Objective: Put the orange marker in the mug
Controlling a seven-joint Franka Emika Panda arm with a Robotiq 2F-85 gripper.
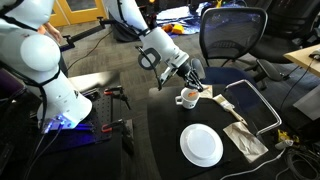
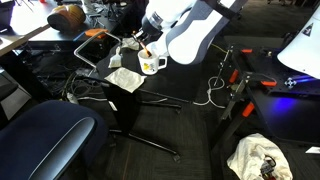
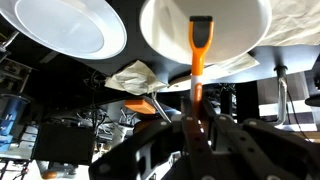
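My gripper (image 1: 191, 80) is shut on the orange marker (image 3: 200, 60) and holds it at a slant, directly above the white mug (image 1: 187, 97). In the wrist view the marker's dark tip points down into the mug's round opening (image 3: 235, 35), and my fingers (image 3: 200, 118) clamp its upper part. In an exterior view the mug (image 2: 152, 65) stands on the black table under my gripper (image 2: 147, 45), and a bit of the orange marker (image 2: 147, 51) shows at its rim. Whether the tip touches the mug's inside is unclear.
A round white plate (image 1: 201, 145) lies on the black table (image 1: 165, 135) near the mug; it also shows in the wrist view (image 3: 65, 25). A crumpled cloth (image 1: 243, 138) and a metal wire frame (image 1: 262, 98) lie beside them. An office chair (image 1: 232, 35) stands behind.
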